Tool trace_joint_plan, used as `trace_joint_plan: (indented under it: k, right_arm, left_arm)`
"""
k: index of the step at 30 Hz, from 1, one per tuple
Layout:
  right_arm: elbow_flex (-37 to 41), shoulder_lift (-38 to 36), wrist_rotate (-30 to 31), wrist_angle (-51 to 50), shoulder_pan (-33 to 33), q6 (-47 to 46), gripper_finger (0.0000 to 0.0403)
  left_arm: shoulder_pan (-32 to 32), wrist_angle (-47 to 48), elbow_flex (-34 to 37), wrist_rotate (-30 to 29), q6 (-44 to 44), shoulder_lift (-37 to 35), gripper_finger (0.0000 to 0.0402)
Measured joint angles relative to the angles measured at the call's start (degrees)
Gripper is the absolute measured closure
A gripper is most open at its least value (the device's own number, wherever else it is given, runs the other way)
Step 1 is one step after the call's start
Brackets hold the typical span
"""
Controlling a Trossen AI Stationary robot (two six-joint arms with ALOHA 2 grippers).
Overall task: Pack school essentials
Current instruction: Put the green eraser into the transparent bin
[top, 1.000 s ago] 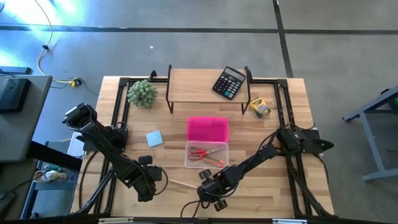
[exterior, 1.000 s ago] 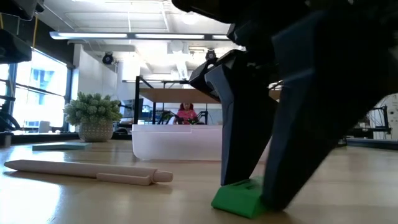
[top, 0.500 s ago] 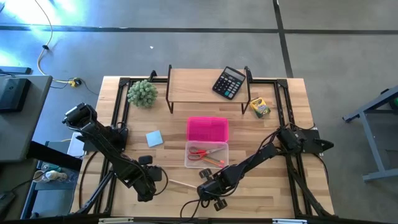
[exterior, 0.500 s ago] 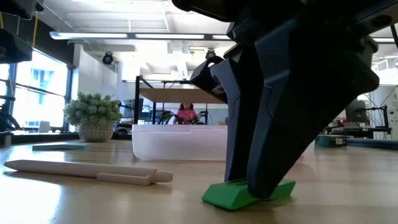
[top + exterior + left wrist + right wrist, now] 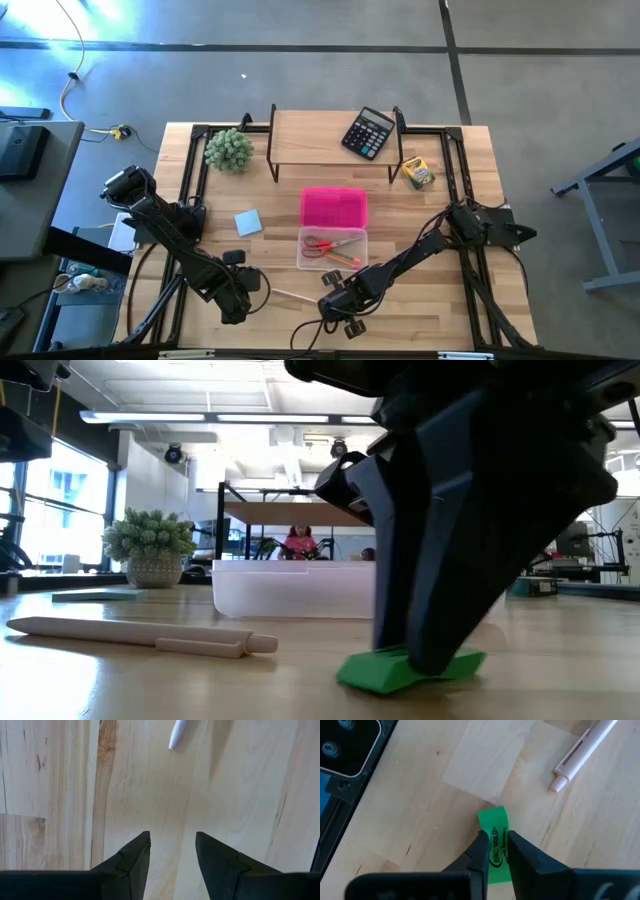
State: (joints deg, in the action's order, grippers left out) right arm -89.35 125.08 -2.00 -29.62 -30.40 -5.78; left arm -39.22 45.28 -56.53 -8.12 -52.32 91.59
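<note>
Two dark arms were seen over a pale wooden table (image 5: pixel 440 300), both low near its front edge. The right gripper (image 5: pixel 494 846) was pressed down on a small green piece (image 5: pixel 494 837), its fingers narrowed against the piece's two sides; in the low view the piece (image 5: pixel 408 668) was seen lying on the wood under the fingertips. The left gripper (image 5: pixel 172 851) was held just above bare wood, its fingers set a narrow gap apart with nothing between them.

A pale pen (image 5: pixel 140 635) was laid on the table between the two grippers, near the green piece but apart from it. Behind them a clear box (image 5: pixel 332 249) was placed, with red-handled scissors (image 5: pixel 322 245) inside and its pink lid (image 5: pixel 334 208) opened flat behind it. A light-blue square notepad (image 5: pixel 248 222) was left to the box's left. Farther back a low wooden shelf (image 5: pixel 310 133) was set, with a black calculator (image 5: pixel 367 132) on it, a fuzzy green plant ball (image 5: pixel 229 149) to its left and a yellow-and-green crayon box (image 5: pixel 417 172) to its right.

A grey concrete floor was shown around the table, and white ceiling beams and bright windows were seen beyond it.
</note>
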Motion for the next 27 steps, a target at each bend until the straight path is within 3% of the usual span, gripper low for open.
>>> trace_joint_plan:
  k: [8, 21, 27]
  right_arm:
    - [0.1, -2.0, 0.5, -0.2, -0.1, -0.9, 0.0364]
    - [0.0, -8.5, 14.1, -3.0, 2.8, -0.2, 0.0364]
    - [-0.1, -8.8, 15.9, -6.3, 7.5, -0.4, 0.0363]
  left_arm:
    - [0.0, -0.1, 0.0, 0.0, 0.0, 0.0, 0.0255]
    - [0.0, -0.2, 0.0, -0.2, 0.0, 0.0, 0.0255]
    - [0.1, -0.5, 0.0, -1.7, 0.5, 0.0, 0.0255]
